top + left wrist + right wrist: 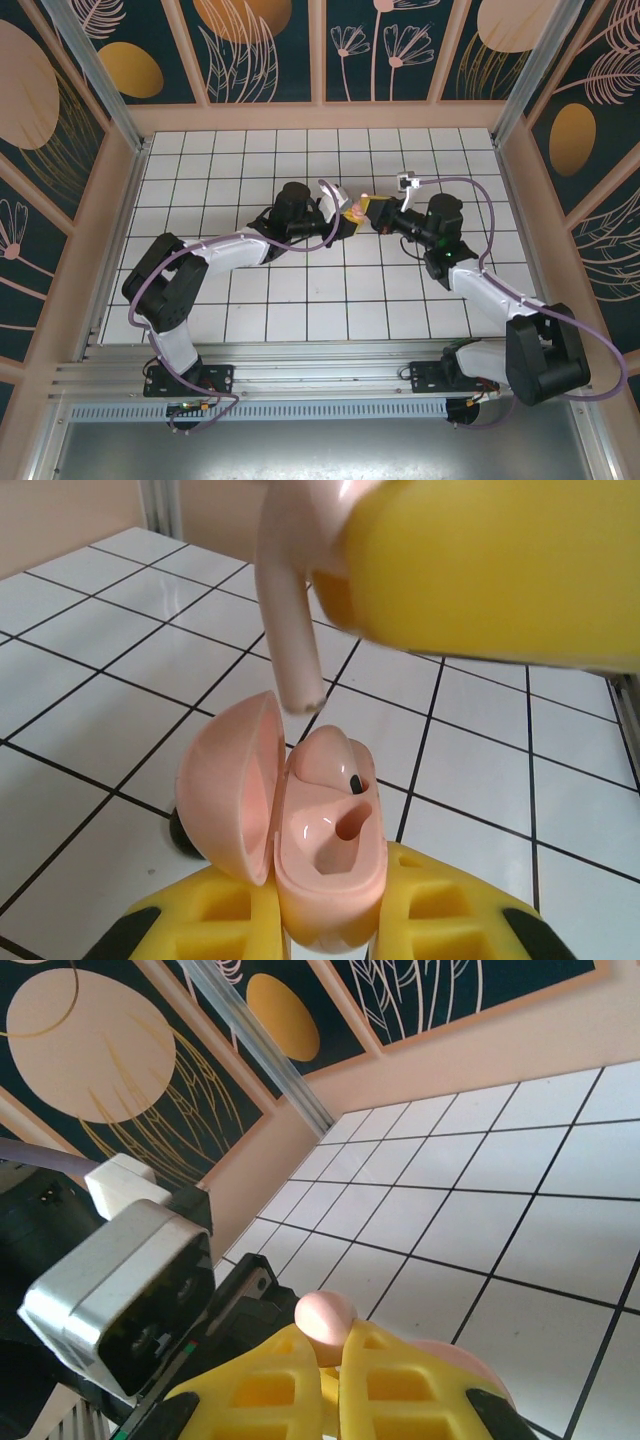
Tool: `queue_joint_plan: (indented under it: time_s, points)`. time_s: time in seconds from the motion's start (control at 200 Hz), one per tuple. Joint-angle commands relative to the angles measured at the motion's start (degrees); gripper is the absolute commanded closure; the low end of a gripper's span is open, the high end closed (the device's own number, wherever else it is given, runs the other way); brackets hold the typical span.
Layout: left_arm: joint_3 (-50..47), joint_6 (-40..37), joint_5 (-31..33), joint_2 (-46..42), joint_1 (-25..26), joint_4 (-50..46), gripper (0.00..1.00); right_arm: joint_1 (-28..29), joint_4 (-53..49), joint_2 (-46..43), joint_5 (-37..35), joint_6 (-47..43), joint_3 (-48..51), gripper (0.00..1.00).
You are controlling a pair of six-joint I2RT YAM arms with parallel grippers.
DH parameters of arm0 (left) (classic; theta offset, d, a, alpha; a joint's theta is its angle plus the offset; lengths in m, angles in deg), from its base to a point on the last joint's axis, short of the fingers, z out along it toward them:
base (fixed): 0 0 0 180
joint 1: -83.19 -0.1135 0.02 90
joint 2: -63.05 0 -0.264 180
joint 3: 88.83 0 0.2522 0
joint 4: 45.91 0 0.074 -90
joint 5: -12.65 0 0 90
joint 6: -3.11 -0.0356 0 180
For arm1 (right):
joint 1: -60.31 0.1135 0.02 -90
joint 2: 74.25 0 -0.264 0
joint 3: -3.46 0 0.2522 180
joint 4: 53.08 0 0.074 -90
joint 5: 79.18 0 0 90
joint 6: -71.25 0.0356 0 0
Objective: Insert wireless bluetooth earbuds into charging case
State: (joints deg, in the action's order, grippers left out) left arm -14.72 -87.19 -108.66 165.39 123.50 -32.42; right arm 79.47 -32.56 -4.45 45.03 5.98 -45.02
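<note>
A pale pink charging case (330, 870) is held upright, with my left gripper (330, 925) shut on its base. Its lid (230, 780) hangs open to the left. One pink earbud (325, 765) sits in the far socket, and the near socket (350, 825) is empty. A second pink earbud (285, 610) hangs stem-down just above the case, its tip close to the lid's rim. My right gripper (338, 1360) is shut on that earbud's head (322, 1322). In the top view both grippers (343, 222) (372, 212) meet over the middle of the tiled floor.
White tiles with black joints (300, 300) cover the floor, and pink walls (330, 115) with metal posts (90, 70) stand around it. A small dark shape shows behind the case lid. The left arm's wrist camera (120, 1300) is close beside my right fingers.
</note>
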Motion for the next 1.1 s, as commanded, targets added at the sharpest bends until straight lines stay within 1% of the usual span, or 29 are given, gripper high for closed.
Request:
queue_joint_plan:
  time_s: [0.0, 0.395, 0.786, 1.091]
  points:
    - [-0.59, 0.25, -2.07, -2.06, 0.34, 2.82, 0.95, -0.29, 2.69, -1.16, 0.85, -2.23, 0.71, 0.91]
    - [-0.59, -0.4, -2.47, -3.54, 0.36, 2.95, 0.95, -0.46, -0.46, -0.78, 0.59, -4.75, 1.06, 0.91]
    - [-0.42, -0.57, -2.14, -3.62, 0.33, 2.69, 0.95, -0.96, -3.75, -4.47, 2.07, -7.3, 1.85, 0.91]
    - [-0.07, -1.29, -2.15, -3.81, 0.36, 2.2, 0.95, -1.14, -5.5, -4.06, 3.9, -8.24, 1.76, 0.91]
